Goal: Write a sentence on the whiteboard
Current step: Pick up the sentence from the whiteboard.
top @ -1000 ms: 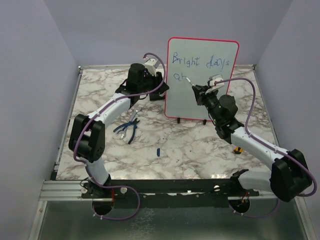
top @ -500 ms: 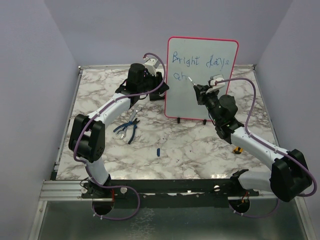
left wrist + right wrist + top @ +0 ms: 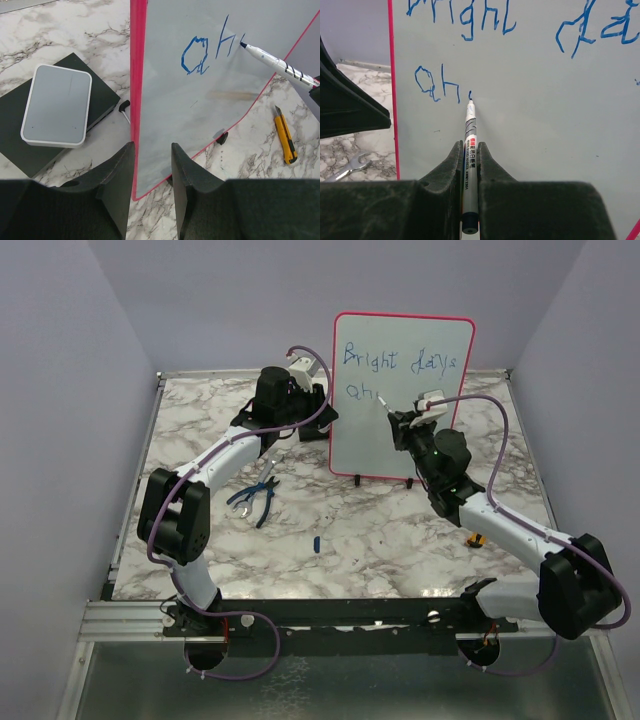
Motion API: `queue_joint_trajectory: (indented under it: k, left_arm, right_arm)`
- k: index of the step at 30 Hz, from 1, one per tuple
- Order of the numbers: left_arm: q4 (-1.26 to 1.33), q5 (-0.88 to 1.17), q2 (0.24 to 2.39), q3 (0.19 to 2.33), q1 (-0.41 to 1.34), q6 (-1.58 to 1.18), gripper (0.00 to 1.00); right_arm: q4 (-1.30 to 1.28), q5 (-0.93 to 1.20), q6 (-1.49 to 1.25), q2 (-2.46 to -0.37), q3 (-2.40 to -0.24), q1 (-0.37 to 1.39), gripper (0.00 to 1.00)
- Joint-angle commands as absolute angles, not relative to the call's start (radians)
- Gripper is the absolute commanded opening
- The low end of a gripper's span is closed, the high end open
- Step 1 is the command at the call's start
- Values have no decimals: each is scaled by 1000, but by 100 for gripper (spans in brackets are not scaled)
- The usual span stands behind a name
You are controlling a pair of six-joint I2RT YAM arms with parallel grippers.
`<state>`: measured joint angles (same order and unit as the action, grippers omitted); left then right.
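Note:
The whiteboard (image 3: pixel 400 430) stands upright at the back of the marble table, red-framed. Its sentence (image 3: pixel 400 360) in blue reads "Bright days" on top, with "ah" (image 3: pixel 437 85) below and a small fresh mark beside the h. My left gripper (image 3: pixel 322 400) is held part open beside the board's left edge (image 3: pixel 137 100). My right gripper (image 3: pixel 468 145) is shut on a grey marker (image 3: pixel 470 130). The marker's tip touches the board just right of the h (image 3: pixel 227 42).
Blue-handled pliers (image 3: pixel 255 500) and a wrench (image 3: pixel 345 167) lie left of the board. A small blue cap (image 3: pixel 316 542) rests mid-table. A yellow utility knife (image 3: pixel 285 135) lies by the board's right foot. A black-and-white eraser block (image 3: pixel 57 112) sits behind the board's left edge.
The marker tip has crept rightward along the second line; the h is finished and a small new mark stands beside it. The left arm has stayed still beside the board edge.

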<state>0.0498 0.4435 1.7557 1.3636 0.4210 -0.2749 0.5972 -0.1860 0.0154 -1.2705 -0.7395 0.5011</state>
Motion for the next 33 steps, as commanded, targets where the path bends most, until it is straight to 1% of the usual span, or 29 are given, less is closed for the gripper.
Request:
queue_joint_trajectory:
  k: [1,14,33]
  left_arm:
    - [44,448,1721,1359,425,-265,36]
    - [44,449,1722,1360,425,-264,36]
    - [44,451,1720,1362,425,-264,36]
  right_arm:
    - [592,-233,15,-1277,-753,501,1]
    - [607,-261,37,-1271,-766,501,1]
    - [599,-189,42,-1320,-805,502,1]
